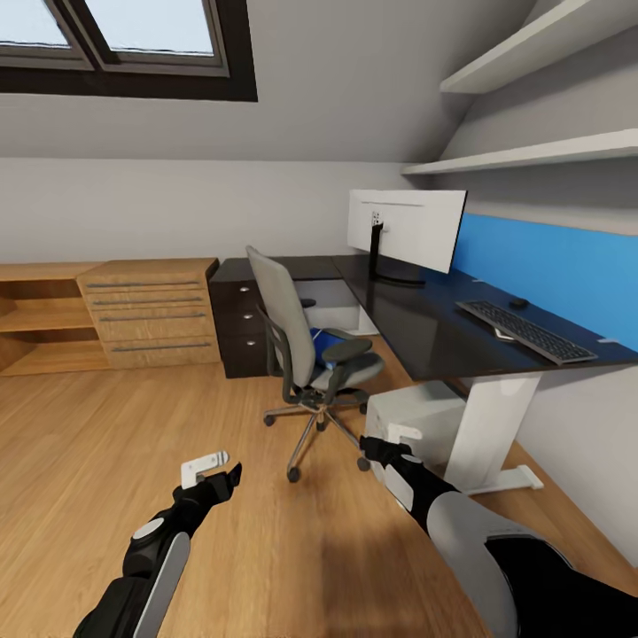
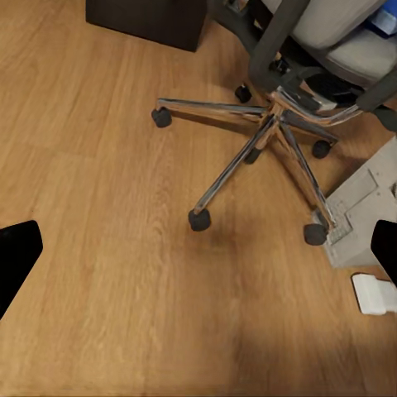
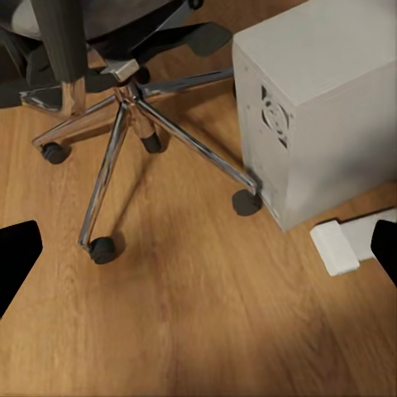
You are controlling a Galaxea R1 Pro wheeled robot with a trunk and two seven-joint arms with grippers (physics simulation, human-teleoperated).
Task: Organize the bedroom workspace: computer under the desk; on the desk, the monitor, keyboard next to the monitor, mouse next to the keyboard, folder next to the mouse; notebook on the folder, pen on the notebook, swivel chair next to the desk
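Swivel chair [image 1: 306, 354] is seen standing on the wood floor [image 1: 106, 443] in front of the desk [image 1: 416, 319], at about twelve o'clock from the robot, its grey back turned toward the camera and its chrome star base resting on castors. On its seat a bright blue folder [image 1: 326, 341] is glimpsed, mostly hidden by the backrest and armrest. The monitor [image 1: 406, 229] is set upright on the glossy black top at one o'clock, with the keyboard [image 1: 525, 330] further along at two o'clock and the mouse [image 1: 518, 303] just beside the keyboard's far edge. The white computer [image 1: 416, 421] is placed on the floor under the desk, near a chair castor. A light wood dresser [image 1: 151, 310] is seen at ten o'clock. The left gripper [image 1: 208, 468] and right gripper [image 1: 390, 440] are held low over the floor, apart from everything; both sets of fingers are spread wide and hold nothing.
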